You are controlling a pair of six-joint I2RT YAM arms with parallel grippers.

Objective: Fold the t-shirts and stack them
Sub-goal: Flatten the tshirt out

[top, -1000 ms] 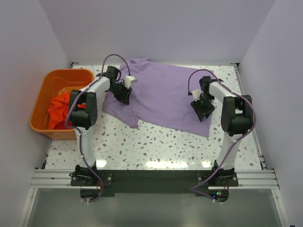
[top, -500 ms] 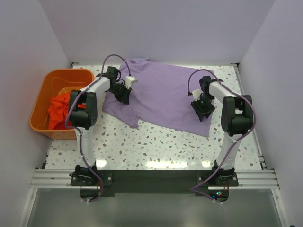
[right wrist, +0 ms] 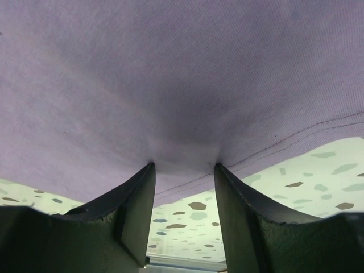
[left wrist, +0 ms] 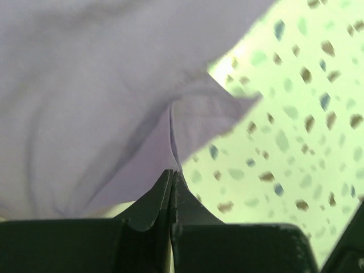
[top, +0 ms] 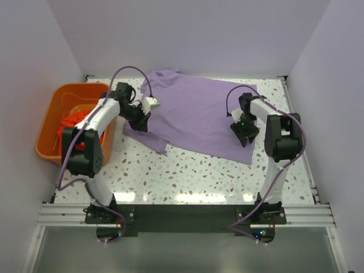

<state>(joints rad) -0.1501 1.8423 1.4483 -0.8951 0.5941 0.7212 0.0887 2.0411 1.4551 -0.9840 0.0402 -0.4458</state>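
Observation:
The lavender t-shirt lies spread across the back of the table, with a sleeve at its left edge. My left gripper is at that left edge, shut on a fold of the lavender cloth; the fabric rises straight out of the closed tips. My right gripper is over the shirt's right hem, open. Both of its fingertips press into the cloth just above the stitched hem, and the gap shows table below. The orange-red t-shirt lies crumpled in the basket.
An orange plastic basket stands at the table's left edge, partly behind my left arm. White walls close in the back and both sides. The speckled table is bare in front of the shirt.
The left jaws have closed on the shirt's left edge, and the left arm's elbow has swung out to the left, over the basket. The right arm has barely moved.

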